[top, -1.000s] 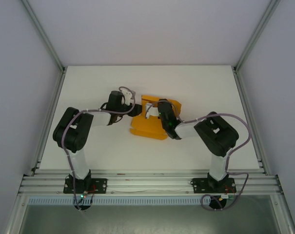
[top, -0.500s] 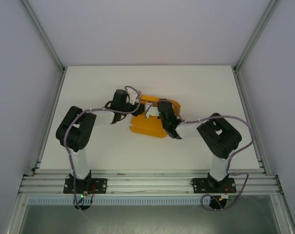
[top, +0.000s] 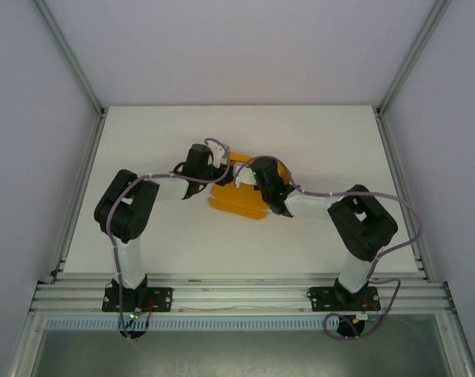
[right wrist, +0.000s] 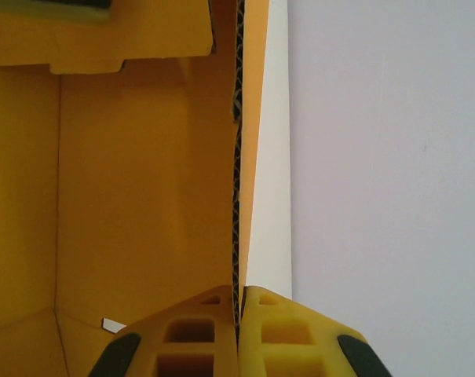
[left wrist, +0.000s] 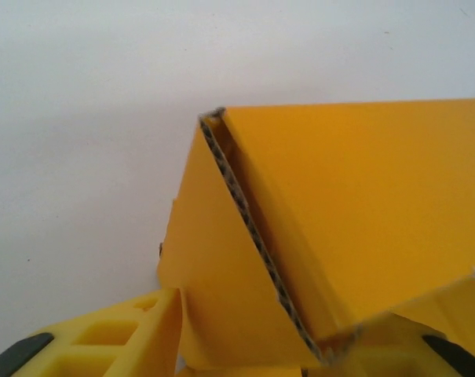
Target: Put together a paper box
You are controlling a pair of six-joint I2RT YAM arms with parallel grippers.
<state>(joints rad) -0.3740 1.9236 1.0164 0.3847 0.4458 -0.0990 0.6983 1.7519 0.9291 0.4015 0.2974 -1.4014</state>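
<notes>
1. The left gripper reaches in from the left to the far-left part of the paper box. In its wrist view, its yellow fingers stand part spread on either side of a raised wall folded double. I cannot tell whether the pads actually press on the card.

2. The paper box sits near the middle of the white table, between the two grippers. Its broad near panel lies just nearer than both of them.

3. Handling, as I judge it: the card is light and will slide on the smooth tabletop unless one arm steadies it. The fluted core seen at the cut edges suggests panels that are stiff across their faces but fold easily along the scored lines. Flaps are likely to spring back if let go. A hard pinch could crush an edge. The best hold looks like the top edge of an upright wall, close to a fold.

4. Looks: bright orange, matte, thin corrugated card. It is partly built, with walls raised around a flat floor and zigzag fluting showing along the edges.

5. The right gripper comes in from the right. Its fingers are pressed together, pinching the top edge of an upright wall, with bare table to the right of it.
</notes>
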